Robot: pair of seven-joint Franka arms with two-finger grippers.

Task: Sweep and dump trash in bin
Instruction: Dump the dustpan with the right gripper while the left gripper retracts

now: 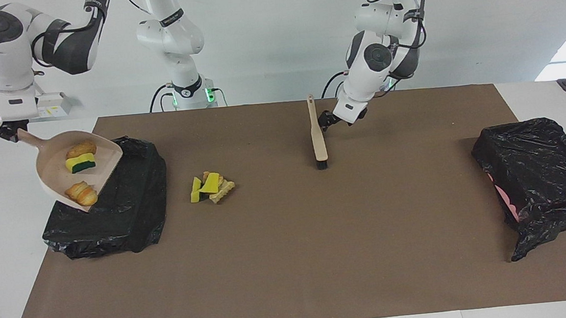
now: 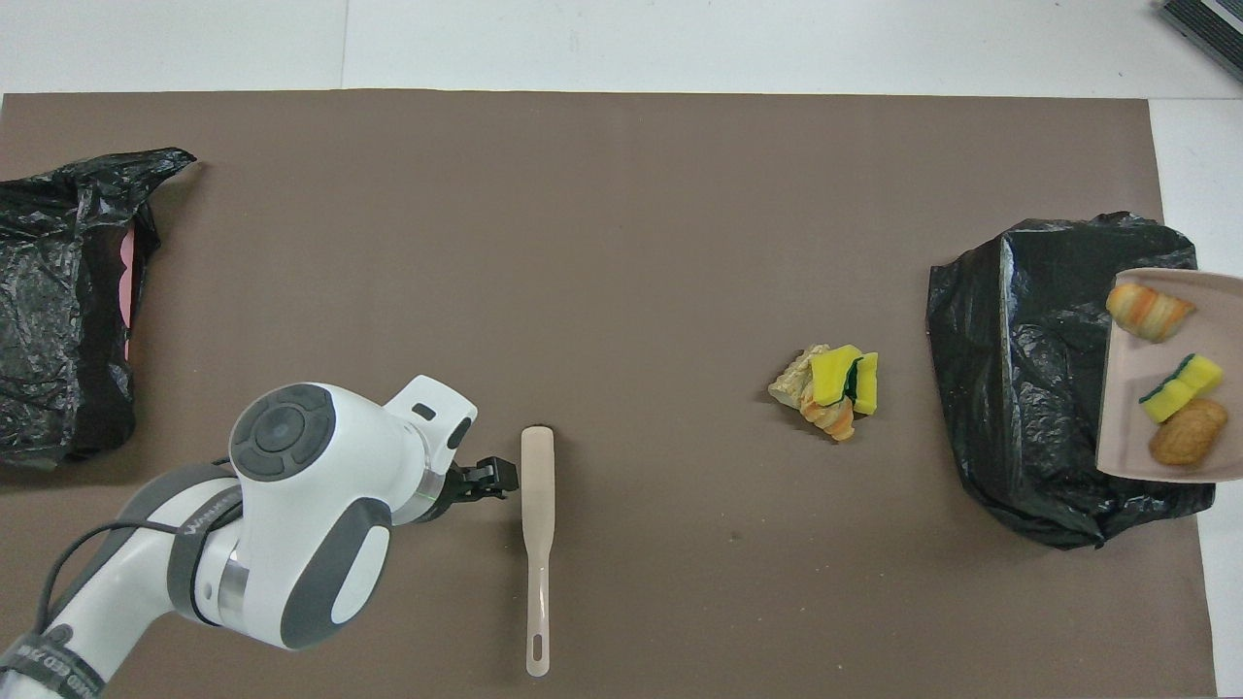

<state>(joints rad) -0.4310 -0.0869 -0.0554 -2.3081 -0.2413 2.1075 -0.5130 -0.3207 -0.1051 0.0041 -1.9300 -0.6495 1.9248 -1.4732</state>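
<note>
The trash is light, soft foam and bread-like lumps: 3 pieces ride in the beige plastic dustpan (image 1: pixel 72 175) my right claw (image 1: pixel 4 133) clamps by its handle, over the black-bagged bin (image 1: pixel 113 215). A small heap of yellow scraps (image 1: pixel 211 187) lies on the brown tabletop (image 1: pixel 292 260) beside that bin, with open room around. My left claw (image 1: pixel 329 120) gapes empty beside the beige brush (image 1: pixel 317 138).

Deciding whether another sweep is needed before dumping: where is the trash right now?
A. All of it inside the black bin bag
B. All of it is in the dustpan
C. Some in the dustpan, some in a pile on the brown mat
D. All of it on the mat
C: three pieces sit in the raised dustpan over the black bin bag, while a small pile of scraps lies on the brown mat.
</note>
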